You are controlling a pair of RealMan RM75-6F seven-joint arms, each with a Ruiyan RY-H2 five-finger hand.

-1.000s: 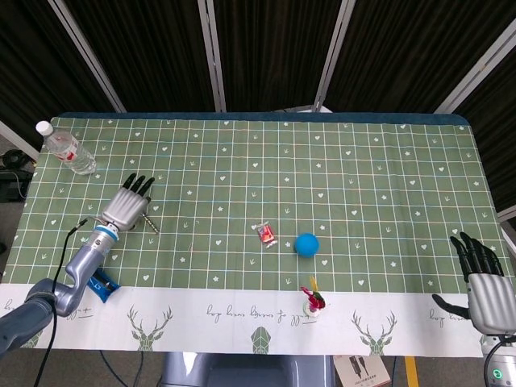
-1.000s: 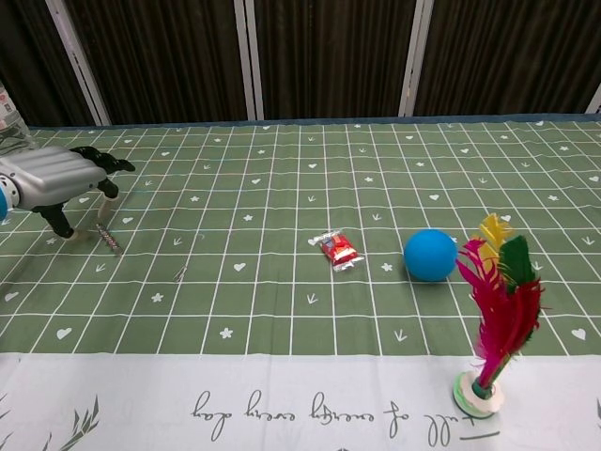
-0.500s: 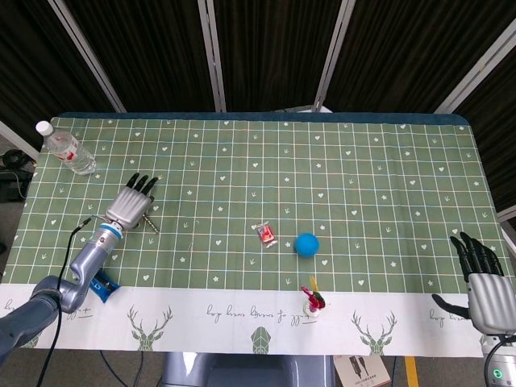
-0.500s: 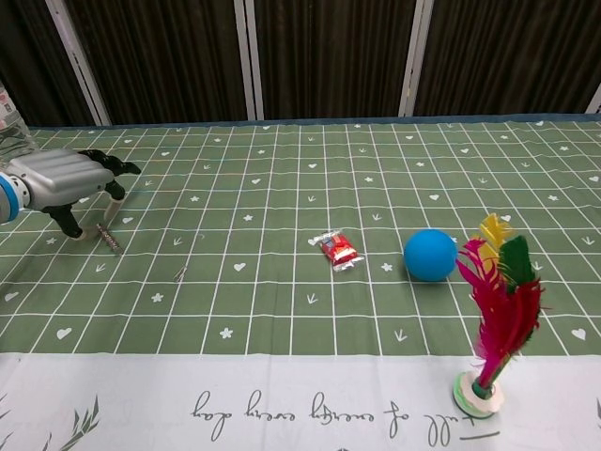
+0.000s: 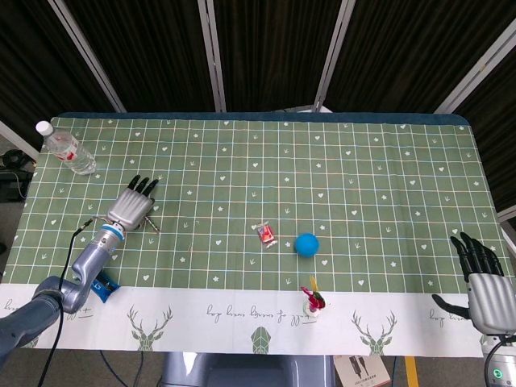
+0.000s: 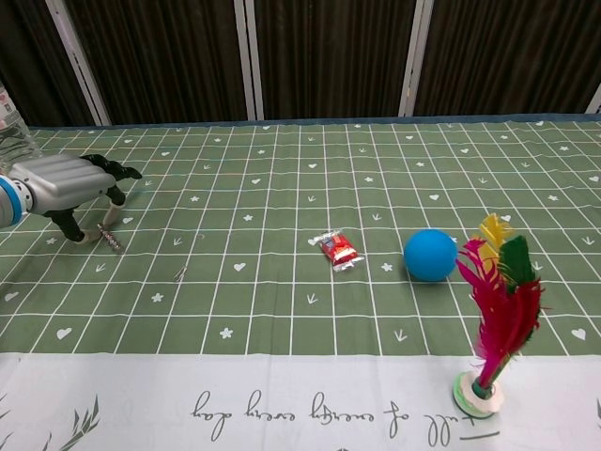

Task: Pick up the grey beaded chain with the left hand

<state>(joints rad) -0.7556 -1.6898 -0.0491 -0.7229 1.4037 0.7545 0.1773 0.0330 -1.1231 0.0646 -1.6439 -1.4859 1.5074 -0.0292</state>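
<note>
The grey beaded chain lies as a short strand on the green checked cloth at the left; in the chest view the chain runs out from under the fingertips. My left hand hovers low right over its far end, palm down, thumb and finger tips closing on it; in the chest view the left hand has its thumb hanging down just left of the chain. Whether a finger touches the chain I cannot tell. My right hand rests open off the table's near right corner.
A water bottle lies at the far left corner. A red packet, a blue ball and a feathered shuttlecock stand mid-table. A blue object lies by the near left edge, under my left forearm.
My left hand has drifted slightly right and lower, closer over the chain. The chain and the right hand have not moved.
</note>
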